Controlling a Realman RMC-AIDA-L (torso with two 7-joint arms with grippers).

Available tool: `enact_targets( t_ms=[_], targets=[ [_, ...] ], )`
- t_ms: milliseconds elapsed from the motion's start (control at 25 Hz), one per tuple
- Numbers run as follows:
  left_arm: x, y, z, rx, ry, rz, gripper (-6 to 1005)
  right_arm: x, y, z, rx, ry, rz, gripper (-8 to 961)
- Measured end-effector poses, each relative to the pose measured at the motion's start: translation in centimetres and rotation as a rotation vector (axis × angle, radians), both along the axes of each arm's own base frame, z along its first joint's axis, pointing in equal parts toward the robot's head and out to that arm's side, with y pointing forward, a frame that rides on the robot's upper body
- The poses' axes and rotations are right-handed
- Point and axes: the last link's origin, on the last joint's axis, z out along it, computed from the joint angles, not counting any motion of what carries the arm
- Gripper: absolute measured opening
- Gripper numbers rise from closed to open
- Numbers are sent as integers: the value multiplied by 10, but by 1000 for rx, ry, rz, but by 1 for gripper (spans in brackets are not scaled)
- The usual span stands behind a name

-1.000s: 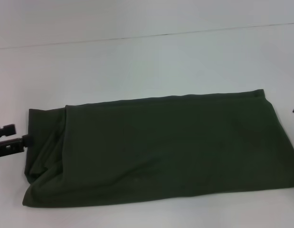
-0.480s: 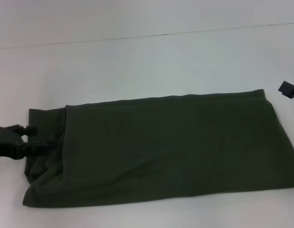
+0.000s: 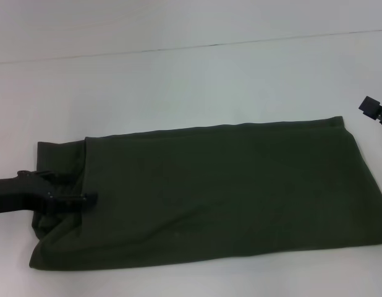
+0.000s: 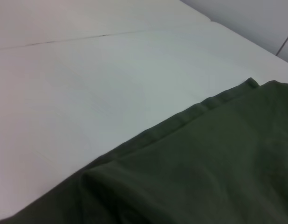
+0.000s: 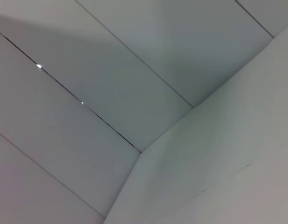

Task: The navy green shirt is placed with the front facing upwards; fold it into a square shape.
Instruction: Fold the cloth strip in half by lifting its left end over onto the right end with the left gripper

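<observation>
My left gripper (image 3: 86, 199) has slid in from 9 o'clock onto the navy green shirt (image 3: 222, 192), lying as a long band on the table (image 3: 178, 86); finger state unclear. Right gripper (image 3: 371, 106) hovers at 3 o'clock. I judge a cross-fold next.

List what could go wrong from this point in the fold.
1. The left gripper lies low over the shirt at its layered left end; it may catch only the top layer or bunch the cloth.
2. The right gripper sits off the shirt near the far right corner, so a one-sided pull could skew the fold.
</observation>
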Motion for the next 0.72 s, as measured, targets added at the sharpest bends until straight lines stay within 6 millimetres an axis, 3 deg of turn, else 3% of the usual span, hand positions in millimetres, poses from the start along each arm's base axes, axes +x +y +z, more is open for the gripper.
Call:
enact_targets(
  t_ms=[720],
  targets=[
    [-7,14,9,97,46,20,920,2,-3,-2,1,5,-4,519]
  ],
)
